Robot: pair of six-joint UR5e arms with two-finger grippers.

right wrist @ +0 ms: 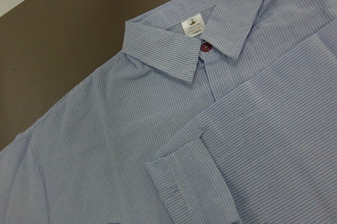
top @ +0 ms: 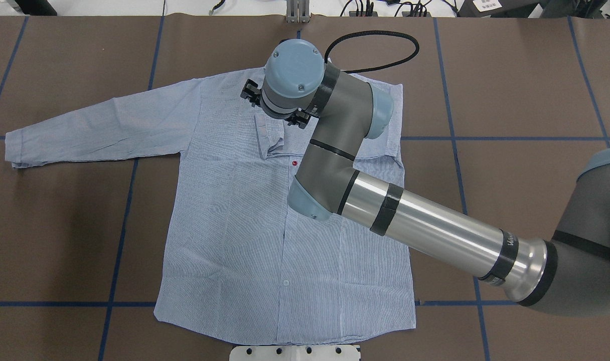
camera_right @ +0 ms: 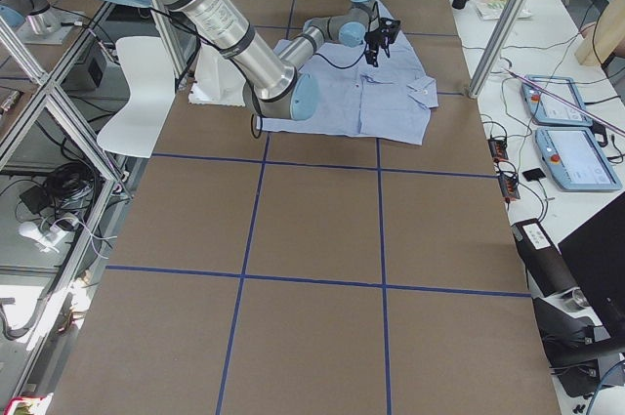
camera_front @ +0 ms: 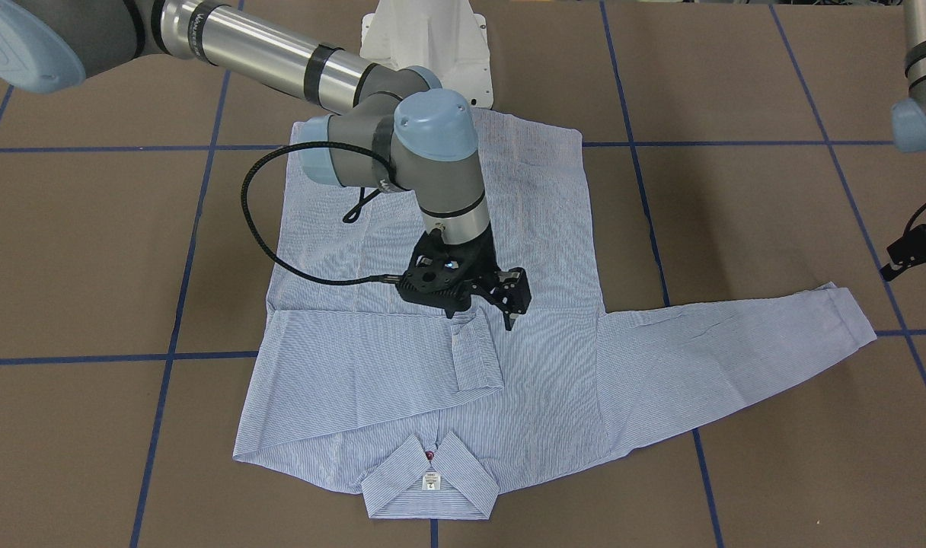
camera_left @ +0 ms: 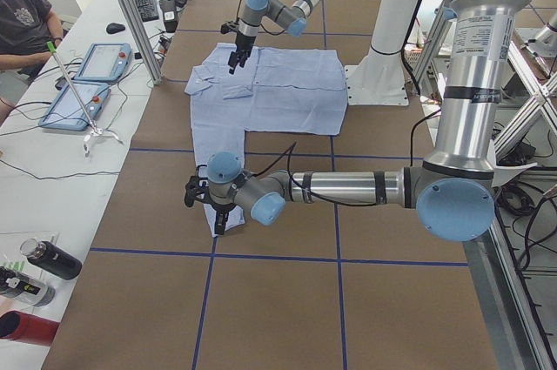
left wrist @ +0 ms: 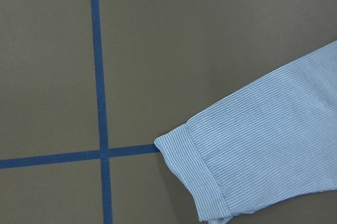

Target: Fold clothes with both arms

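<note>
The light blue striped shirt (camera_front: 539, 228) lies flat, front up, its collar (camera_front: 430, 483) on the side away from the robot. One sleeve is folded across the chest, cuff (camera_front: 477, 356) near the middle. The other sleeve (camera_front: 729, 358) stretches out to the side, and its cuff (left wrist: 197, 179) shows in the left wrist view. My right gripper (camera_front: 482, 313) hangs just above the folded cuff, open and holding nothing. At the frame edge, beside the end of the outstretched sleeve, my left gripper (camera_front: 918, 262) looks open with nothing in it.
Blue tape lines (camera_front: 181, 289) cross the brown table. The white pedestal base (camera_front: 429, 38) stands by the shirt's hem. Beyond the table's far side are a side bench with tablets (camera_left: 83, 83), bottles (camera_left: 48, 261) and a seated person (camera_left: 26, 22).
</note>
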